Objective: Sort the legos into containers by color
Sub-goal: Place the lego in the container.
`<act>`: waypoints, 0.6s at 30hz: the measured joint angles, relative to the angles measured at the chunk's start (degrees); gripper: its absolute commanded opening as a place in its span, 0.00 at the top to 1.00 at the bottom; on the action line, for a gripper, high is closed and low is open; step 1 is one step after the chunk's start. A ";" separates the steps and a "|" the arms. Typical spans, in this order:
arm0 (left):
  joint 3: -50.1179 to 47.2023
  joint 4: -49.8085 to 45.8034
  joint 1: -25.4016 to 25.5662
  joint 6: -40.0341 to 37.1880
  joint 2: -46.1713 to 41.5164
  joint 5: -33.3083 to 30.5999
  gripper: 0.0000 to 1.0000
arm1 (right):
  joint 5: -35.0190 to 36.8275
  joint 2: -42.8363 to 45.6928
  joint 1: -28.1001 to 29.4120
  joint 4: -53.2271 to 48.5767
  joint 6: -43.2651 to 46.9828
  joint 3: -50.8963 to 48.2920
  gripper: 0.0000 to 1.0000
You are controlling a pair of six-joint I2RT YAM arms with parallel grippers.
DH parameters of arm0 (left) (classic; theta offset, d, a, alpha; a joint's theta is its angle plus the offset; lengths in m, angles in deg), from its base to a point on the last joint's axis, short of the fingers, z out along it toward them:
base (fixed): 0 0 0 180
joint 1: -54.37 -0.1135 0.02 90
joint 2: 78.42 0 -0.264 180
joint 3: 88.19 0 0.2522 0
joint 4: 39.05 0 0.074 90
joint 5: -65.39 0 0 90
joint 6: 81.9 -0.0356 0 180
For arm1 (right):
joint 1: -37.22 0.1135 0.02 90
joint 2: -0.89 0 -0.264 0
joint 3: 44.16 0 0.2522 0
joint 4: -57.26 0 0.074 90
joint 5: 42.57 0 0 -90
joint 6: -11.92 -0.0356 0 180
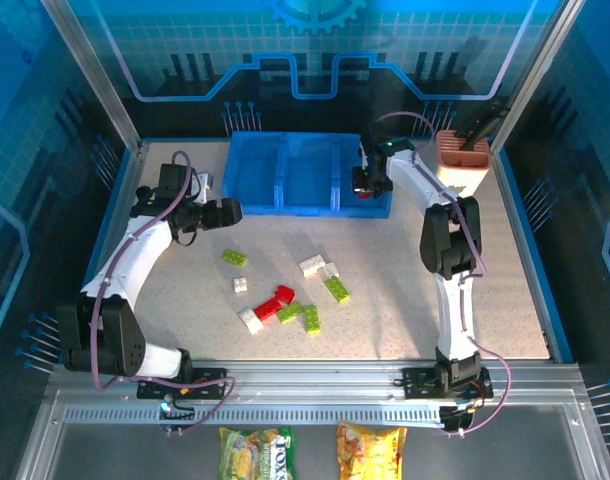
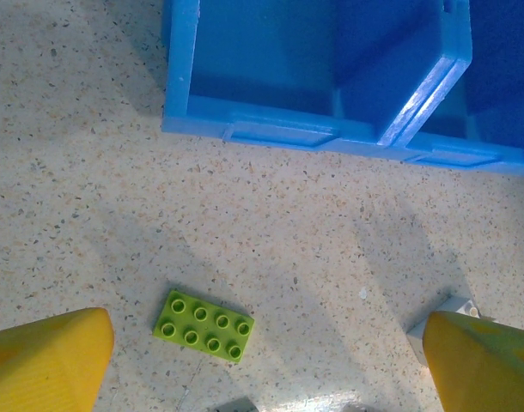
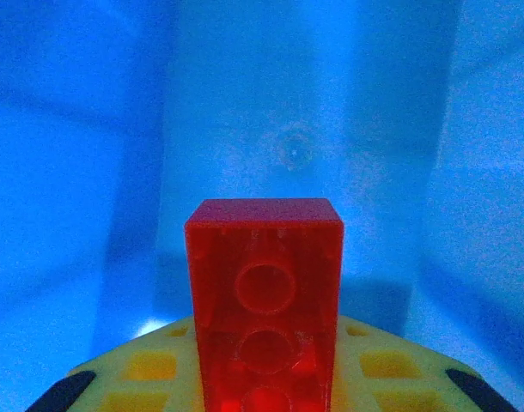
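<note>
The blue tray (image 1: pixel 285 172) with three compartments stands at the back of the table. My right gripper (image 1: pixel 366 180) hangs over its right compartment (image 3: pixel 288 146), shut on a red brick (image 3: pixel 264 292) that shows its hollow underside; the same red brick (image 1: pixel 363 191) glows at the fingertips. My left gripper (image 1: pixel 225 212) is open, well above the table in front of the tray's left compartment (image 2: pixel 262 51). Between its yellow fingers (image 2: pixel 43 360) lies a lime green brick (image 2: pixel 204 325), untouched. Loose bricks lie mid-table: a green one (image 1: pixel 234 258), a red one (image 1: pixel 277 298), white ones (image 1: pixel 313 265).
A white-and-terracotta holder (image 1: pixel 461 160) stands at the back right beside the tray. More green (image 1: pixel 336 289) and white (image 1: pixel 251 320) bricks cluster in the table's middle. A white brick (image 2: pixel 447 311) sits close to the left gripper's right finger. Snack bags (image 1: pixel 257 452) lie below the front rail.
</note>
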 measured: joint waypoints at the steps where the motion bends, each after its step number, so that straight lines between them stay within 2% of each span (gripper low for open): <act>1: 0.00 0.00 0.00 0.00 0.00 0.00 0.06 | 0.13 -1.27 0.00 -0.20 0.02 1.09 0.73; 10: 0.00 0.00 0.00 0.00 0.00 0.02 0.06 | 1.44 -9.77 0.00 -0.92 0.15 7.96 0.73; 18: 0.00 0.00 0.00 0.00 0.00 0.02 0.06 | 1.44 -11.30 0.00 -1.22 -0.04 8.57 0.67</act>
